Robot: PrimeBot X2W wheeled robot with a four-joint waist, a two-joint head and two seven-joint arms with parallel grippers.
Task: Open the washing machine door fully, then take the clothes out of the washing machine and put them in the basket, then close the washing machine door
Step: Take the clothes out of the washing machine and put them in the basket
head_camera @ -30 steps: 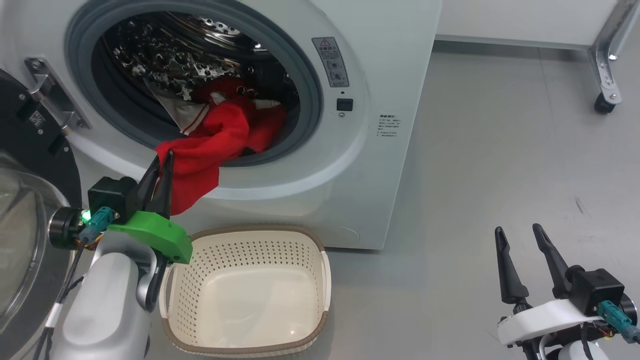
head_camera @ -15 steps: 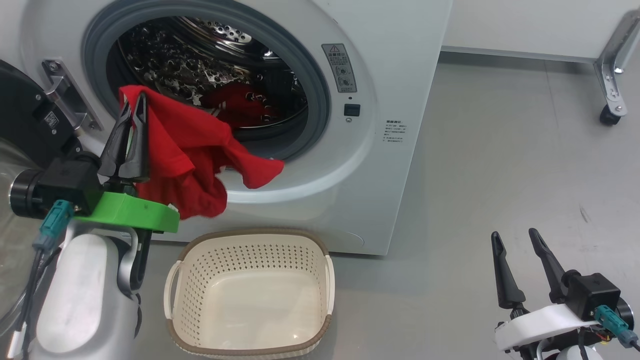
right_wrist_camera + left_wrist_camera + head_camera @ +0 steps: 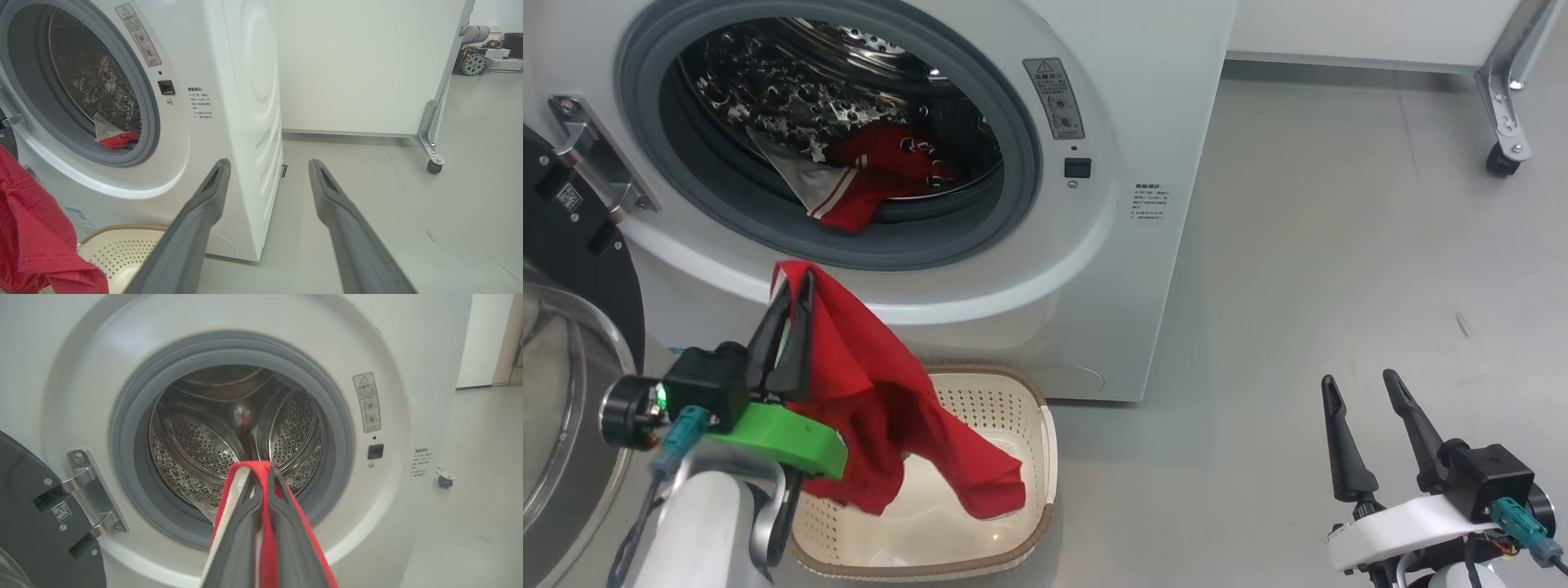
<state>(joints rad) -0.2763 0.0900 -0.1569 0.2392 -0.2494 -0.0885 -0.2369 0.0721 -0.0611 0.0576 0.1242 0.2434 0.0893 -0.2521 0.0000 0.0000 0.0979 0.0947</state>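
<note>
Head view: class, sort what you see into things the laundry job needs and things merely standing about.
Job: washing machine, washing machine door, red garment in the left claw, jersey in the drum, basket.
Standing about: castor frame, white wall panel.

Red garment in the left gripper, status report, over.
Left gripper shut on plain red garment, hanging over cream perforated basket. Right gripper open, empty. Red-and-white jersey in steel drum. Nothing blocking.

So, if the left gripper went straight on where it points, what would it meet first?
Probably the lower grey gasket of the washing machine, else the steel drum; depth is unclear.
</note>
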